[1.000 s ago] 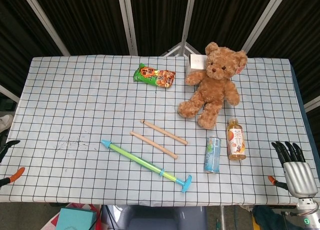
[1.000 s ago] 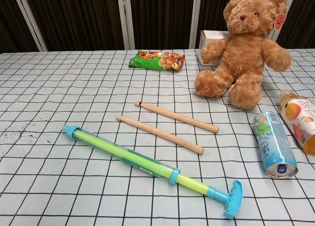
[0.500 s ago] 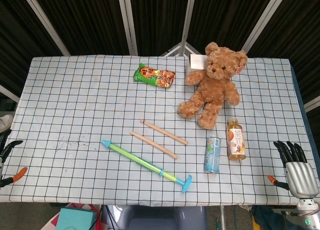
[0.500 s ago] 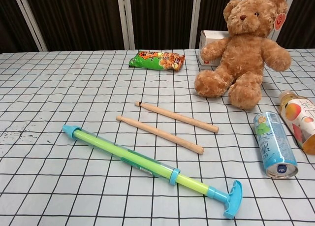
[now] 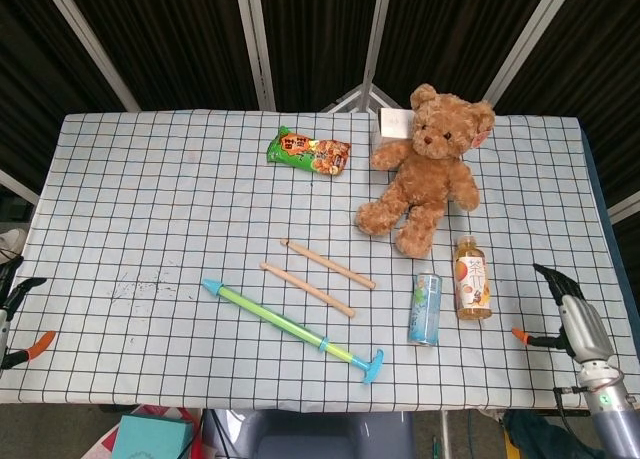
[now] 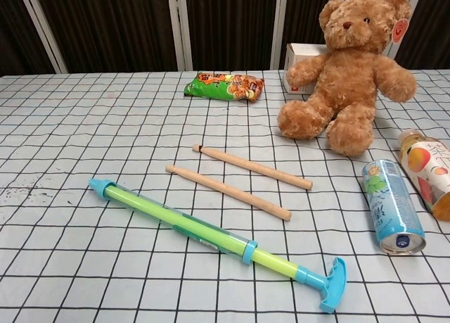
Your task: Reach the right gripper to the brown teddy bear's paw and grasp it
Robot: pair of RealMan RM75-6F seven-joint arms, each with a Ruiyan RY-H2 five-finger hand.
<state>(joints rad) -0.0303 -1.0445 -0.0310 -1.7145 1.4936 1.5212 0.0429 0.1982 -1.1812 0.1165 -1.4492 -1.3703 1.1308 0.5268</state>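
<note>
Reaching is the step in hand: the right hand (image 5: 570,314) hovers at the desk's (image 5: 150,209) near right edge, holding nothing, fingers apart. Its route runs toward 11 o'clock, past the juice bottle (image 5: 472,277) and can (image 5: 425,308), which it should clear. Farther back sits the brown teddy bear (image 5: 428,164); the paw (image 5: 466,196) at its 4 o'clock looks the likeliest target for the fingers to wrap.

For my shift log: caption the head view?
Right hand open at table edge, apart from the seated brown teddy bear; paw not yet grasped.
</note>
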